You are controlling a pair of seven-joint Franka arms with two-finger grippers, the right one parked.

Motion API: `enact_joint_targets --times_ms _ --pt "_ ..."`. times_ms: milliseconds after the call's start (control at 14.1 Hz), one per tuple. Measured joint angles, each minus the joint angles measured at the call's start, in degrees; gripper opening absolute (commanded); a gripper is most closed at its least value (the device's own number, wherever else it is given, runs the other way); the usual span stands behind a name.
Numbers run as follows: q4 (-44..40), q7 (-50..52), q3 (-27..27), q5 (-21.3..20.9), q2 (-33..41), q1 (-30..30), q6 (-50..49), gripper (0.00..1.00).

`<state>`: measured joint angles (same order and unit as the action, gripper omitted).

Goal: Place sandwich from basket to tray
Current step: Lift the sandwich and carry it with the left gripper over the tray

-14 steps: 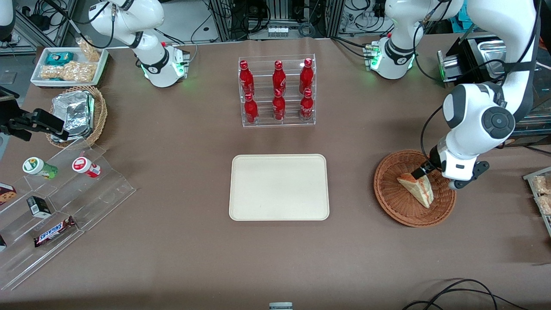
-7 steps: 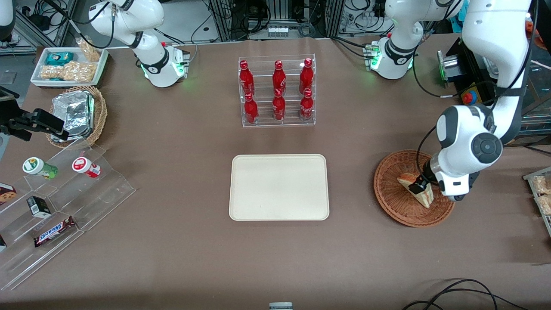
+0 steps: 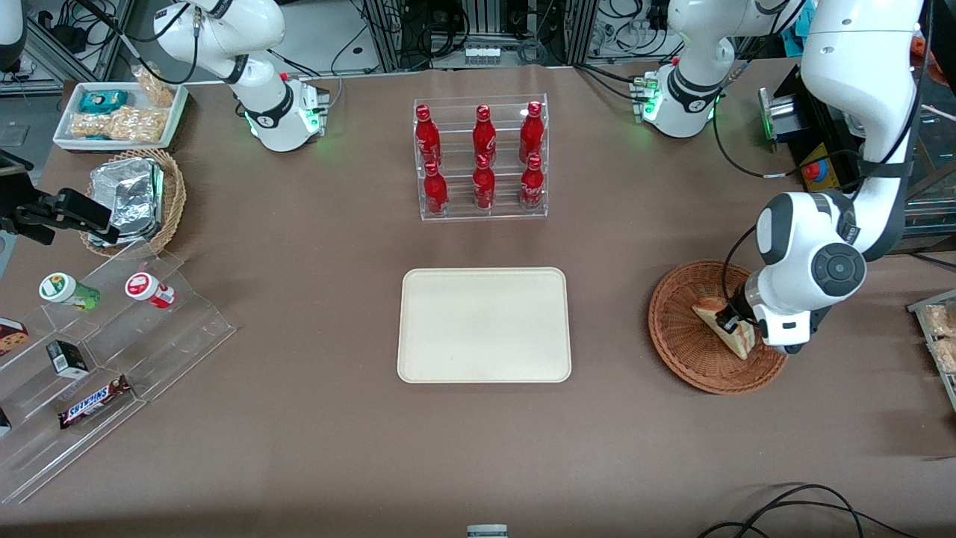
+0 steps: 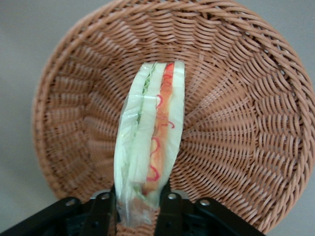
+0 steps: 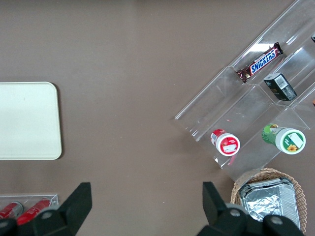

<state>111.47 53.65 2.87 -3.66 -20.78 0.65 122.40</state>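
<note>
The sandwich (image 3: 741,344), a pale wedge with red-orange and green layers in clear wrap, lies in the reddish-brown wicker basket (image 3: 672,340) toward the working arm's end of the table. My gripper (image 3: 728,323) is down inside the basket, over the sandwich. In the left wrist view the sandwich (image 4: 152,132) stands on edge against the basket (image 4: 246,123), and the gripper (image 4: 138,209) is shut on its near end, a black finger (image 4: 102,212) pressed to each side. The cream-beige tray (image 3: 484,325) lies bare at mid-table, and its edge also shows in the right wrist view (image 5: 24,120).
A clear rack of red bottles (image 3: 482,157) stands farther from the camera than the tray. Toward the parked arm's end are a stepped acrylic shelf with snacks (image 3: 112,351), a tan basket with foil packets (image 3: 134,198) and a white snack tray (image 3: 119,112). Another snack tray (image 3: 937,336) sits beside the basket.
The gripper came down into the basket and nearer the camera, from the sandwich's tip to around its body. The sandwich has stayed in the basket.
</note>
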Motion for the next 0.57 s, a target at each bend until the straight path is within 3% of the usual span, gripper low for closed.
enact_joint_targets --times_ms 283,566 --pt "-9.52 0.01 0.45 -0.10 0.30 1.14 -13.45 0.04" --pt "-12.01 1.38 0.98 1.65 -0.16 8.74 -13.98 0.02"
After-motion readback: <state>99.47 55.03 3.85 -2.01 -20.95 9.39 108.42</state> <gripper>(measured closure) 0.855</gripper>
